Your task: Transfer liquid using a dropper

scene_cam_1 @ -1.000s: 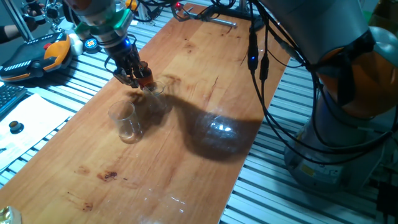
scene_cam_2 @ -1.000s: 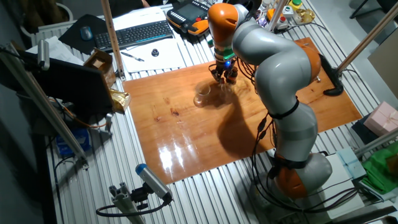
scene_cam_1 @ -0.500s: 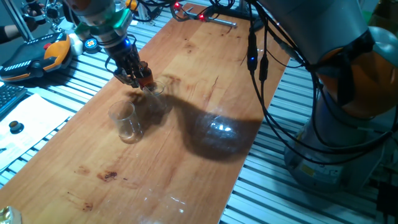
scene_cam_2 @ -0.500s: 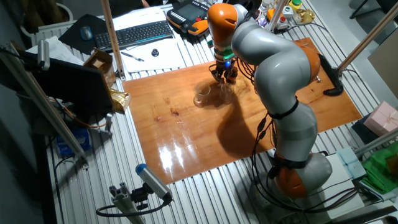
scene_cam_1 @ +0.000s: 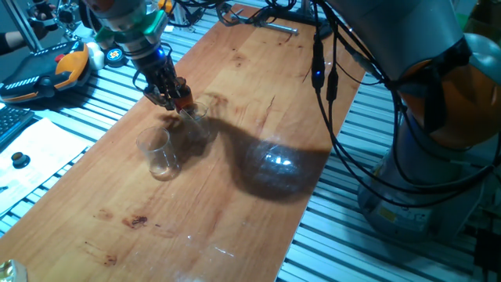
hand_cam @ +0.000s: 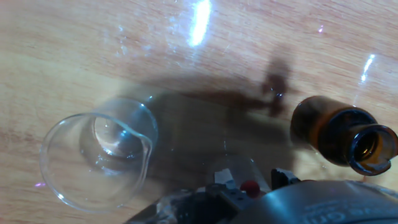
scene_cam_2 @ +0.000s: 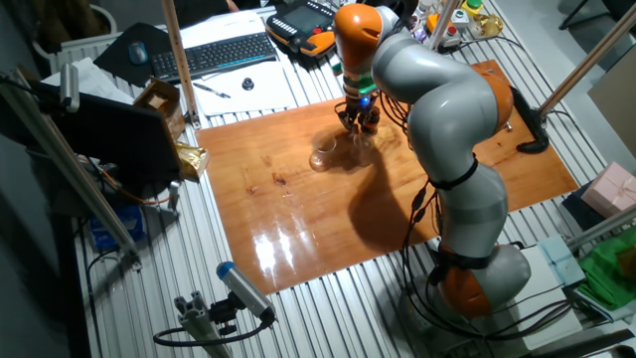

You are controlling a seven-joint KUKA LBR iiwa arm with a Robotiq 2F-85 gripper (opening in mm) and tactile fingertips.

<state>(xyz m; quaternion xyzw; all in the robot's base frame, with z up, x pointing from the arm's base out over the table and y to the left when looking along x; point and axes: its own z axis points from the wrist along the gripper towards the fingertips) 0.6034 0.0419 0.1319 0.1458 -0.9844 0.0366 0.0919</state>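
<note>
My gripper hangs low over the wooden table, fingers drawn together on a small dark piece that looks like the dropper; it is mostly hidden by the fingers. Just below the fingertips stands a small clear beaker. A second, empty-looking clear beaker stands nearer the front and shows at the left of the hand view, beaker. At the right of the hand view the open amber-brown bottle stands uncapped. The liquid is too faint to make out. The other fixed view shows the gripper beside a beaker.
The arm's black cables hang over the right side of the table. An orange and black controller and a keyboard lie past the table's edge. The arm's base stands off the table's near right corner.
</note>
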